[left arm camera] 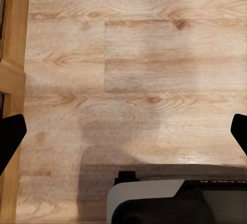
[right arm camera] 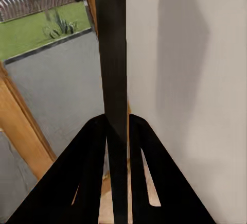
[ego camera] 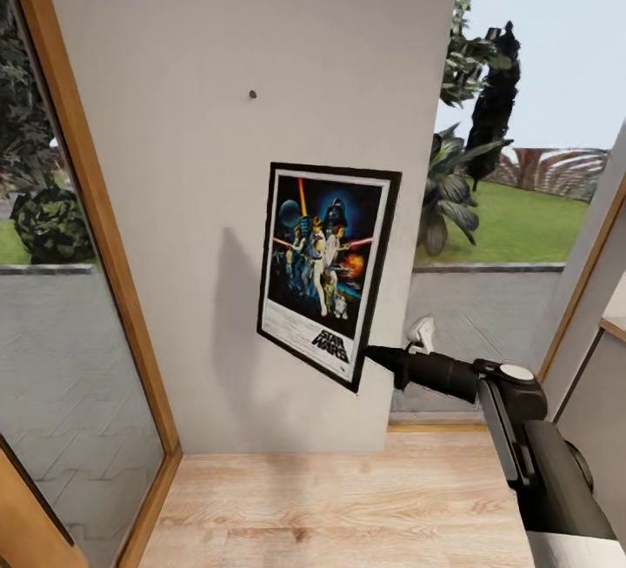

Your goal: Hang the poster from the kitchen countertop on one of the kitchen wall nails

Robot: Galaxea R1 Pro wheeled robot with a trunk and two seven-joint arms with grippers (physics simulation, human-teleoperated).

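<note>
The poster (ego camera: 326, 268), a portrait Star Wars print in a black frame, hangs in the air in front of the light-grey wall (ego camera: 200, 229), slightly tilted. My right gripper (ego camera: 372, 356) is shut on its lower right corner. In the right wrist view the poster (right arm camera: 114, 54) shows edge-on as a black strip pinched between the two dark fingers (right arm camera: 92, 162). A wall nail (ego camera: 252, 94) is a small dark dot up and to the left of the poster's top edge. My left gripper (left arm camera: 123, 136) points down at the wooden floor, its fingertips wide apart with nothing between them.
A wood-framed glass panel (ego camera: 78, 229) flanks the wall on the left and a window onto a garden (ego camera: 513, 159) on the right. Light wooden floor (ego camera: 339, 507) lies below. My own base (left arm camera: 175, 203) shows under the left gripper.
</note>
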